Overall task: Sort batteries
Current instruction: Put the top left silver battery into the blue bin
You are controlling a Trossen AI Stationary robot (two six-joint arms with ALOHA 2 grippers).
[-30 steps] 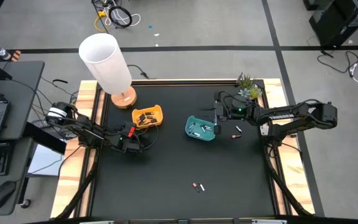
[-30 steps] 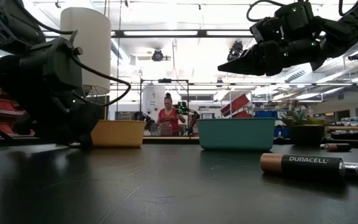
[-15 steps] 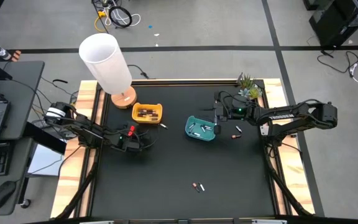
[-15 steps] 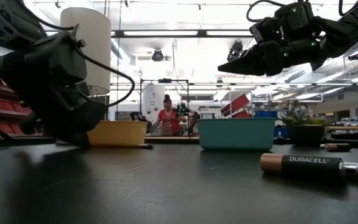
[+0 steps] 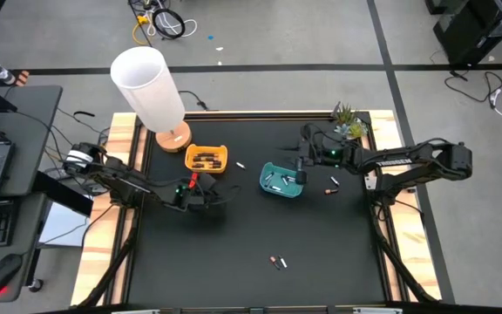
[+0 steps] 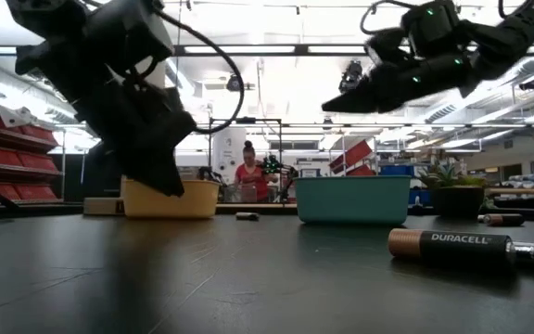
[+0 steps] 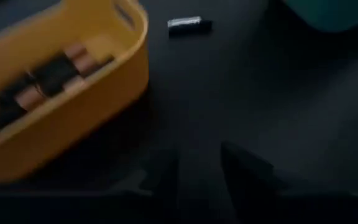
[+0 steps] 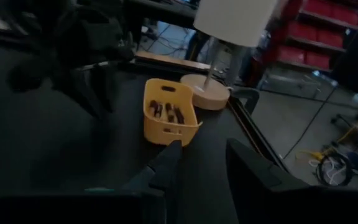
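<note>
two trays [image 5: 206, 160], two grippers [image 5: 200, 194]

Bright ceiling lights glaring in low view, wrist views dim, perhaps motion-blurred, soft shadows

Two trays [image 5: 206, 159], roughly twelve batteries [image 5: 276, 262]

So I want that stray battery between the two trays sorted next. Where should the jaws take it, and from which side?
Probably from straight above, jaws closing across the middle of the silver battery. It lies flat on the black table, apart from the yellow tray and teal tray, so its long sides are free.
</note>
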